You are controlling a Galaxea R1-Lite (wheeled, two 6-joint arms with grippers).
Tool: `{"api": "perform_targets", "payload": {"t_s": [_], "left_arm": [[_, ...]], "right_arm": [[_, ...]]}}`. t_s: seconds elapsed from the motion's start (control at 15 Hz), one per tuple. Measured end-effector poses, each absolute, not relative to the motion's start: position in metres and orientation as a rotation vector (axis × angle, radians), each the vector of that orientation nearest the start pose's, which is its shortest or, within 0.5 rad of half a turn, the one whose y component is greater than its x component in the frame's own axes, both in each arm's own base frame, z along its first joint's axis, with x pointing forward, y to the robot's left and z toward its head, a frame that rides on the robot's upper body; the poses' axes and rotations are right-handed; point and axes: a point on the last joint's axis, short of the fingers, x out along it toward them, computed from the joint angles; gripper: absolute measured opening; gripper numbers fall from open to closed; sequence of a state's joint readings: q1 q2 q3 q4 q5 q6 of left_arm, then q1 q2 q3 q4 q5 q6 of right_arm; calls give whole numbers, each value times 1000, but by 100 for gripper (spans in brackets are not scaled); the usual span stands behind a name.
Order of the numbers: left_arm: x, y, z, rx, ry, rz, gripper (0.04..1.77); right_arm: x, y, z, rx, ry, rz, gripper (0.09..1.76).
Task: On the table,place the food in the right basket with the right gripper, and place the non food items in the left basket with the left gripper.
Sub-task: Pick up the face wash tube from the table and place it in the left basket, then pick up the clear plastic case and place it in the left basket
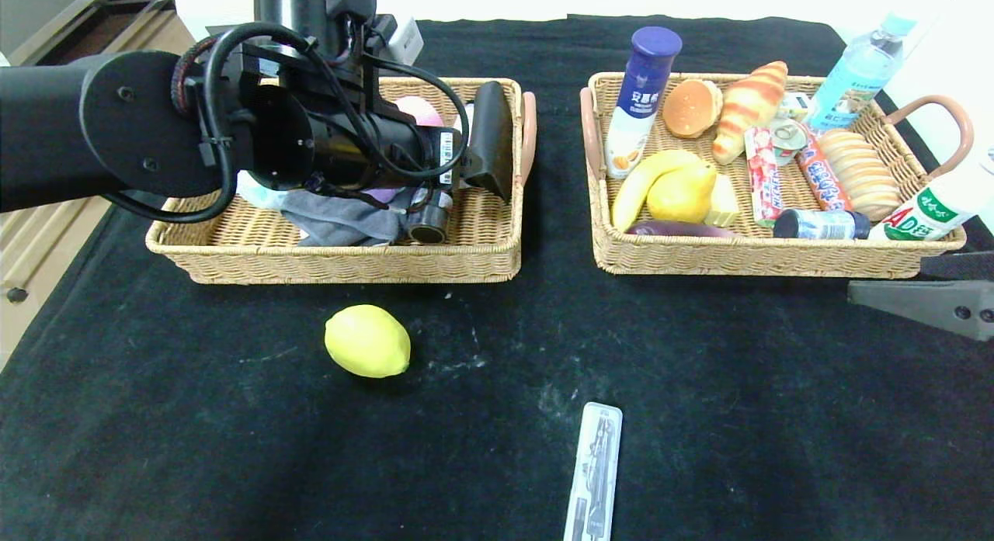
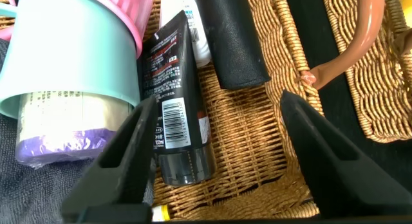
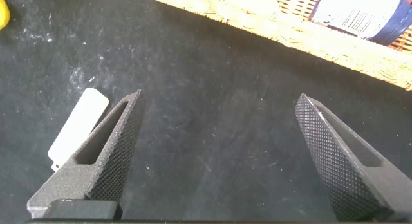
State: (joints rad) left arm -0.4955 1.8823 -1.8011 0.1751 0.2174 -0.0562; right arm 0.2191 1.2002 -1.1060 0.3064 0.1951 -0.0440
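Your left end effector hangs released over the left basket, black tube dropped; next, the spread right end effector should fetch the lemon.

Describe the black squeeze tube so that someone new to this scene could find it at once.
Start at the left basket, the wicker one beneath the left claw. The black squeeze tube lies flat on its woven floor beside a mint-green cup; it carries a white barcode label.
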Motion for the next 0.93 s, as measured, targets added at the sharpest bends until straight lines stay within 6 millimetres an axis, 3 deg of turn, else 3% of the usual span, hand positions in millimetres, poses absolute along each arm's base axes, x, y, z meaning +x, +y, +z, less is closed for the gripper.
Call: {"api": "perform_targets", "payload": {"t_s": [0.33, 0.93], "left_arm": [[325, -173, 323, 35, 246, -280, 156], [290, -193, 328, 50, 247, -380, 166]], "right_arm": [[162, 40, 298, -47, 394, 417, 171], [164, 40, 297, -47, 401, 410, 171]]}}
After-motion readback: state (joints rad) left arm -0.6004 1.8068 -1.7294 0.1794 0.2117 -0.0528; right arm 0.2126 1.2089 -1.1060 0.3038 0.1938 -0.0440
